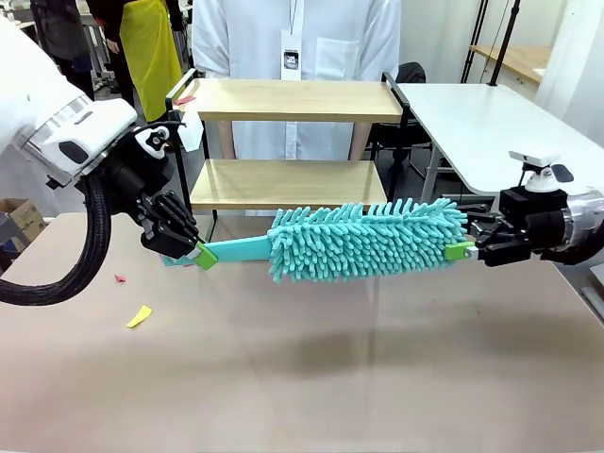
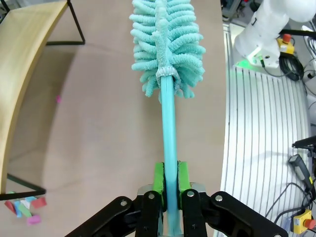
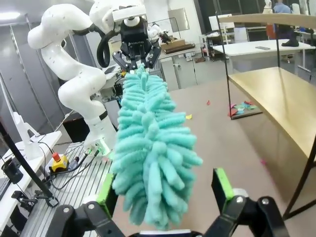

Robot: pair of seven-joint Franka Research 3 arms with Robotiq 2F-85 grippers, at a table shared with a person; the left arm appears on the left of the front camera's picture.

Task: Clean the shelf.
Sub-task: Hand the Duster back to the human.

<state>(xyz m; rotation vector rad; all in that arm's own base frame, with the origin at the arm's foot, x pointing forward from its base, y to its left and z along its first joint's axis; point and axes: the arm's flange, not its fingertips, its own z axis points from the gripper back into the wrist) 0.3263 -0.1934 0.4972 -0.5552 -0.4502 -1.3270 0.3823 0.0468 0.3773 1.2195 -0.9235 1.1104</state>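
At the left of the front view, the left pincer [image 1: 200,253] is clamped on the flat teal handle [image 1: 236,250] of a duster, its green pads squeezed against the handle from both sides; the left wrist view shows the same grip, the pads [image 2: 158,178] pressed flat to the handle [image 2: 170,148] that runs straight up to the fluffy head [image 2: 167,44]. Below the pincer, on the tan bench [image 1: 302,377], lie a yellow scrap [image 1: 139,317] and a tiny pink scrap [image 1: 120,278]. Moving toward the middle, the duster is held level above the bench, its teal chenille head [image 1: 368,239] stretching rightward. Behind it stands the shelf [image 1: 288,184], its two light wood boards in a black frame, at the far edge of the bench in front of a person in a white coat [image 1: 297,38]; the duster head overlaps the lower board's front edge in the picture, though contact cannot be judged. At the right, the right pincer [image 1: 467,247] sits at the tip of the duster head with its fingers spread wide; in the right wrist view the green pads [image 3: 220,183] stand apart on either side of the fluffy tip [image 3: 150,163], not pressing it.
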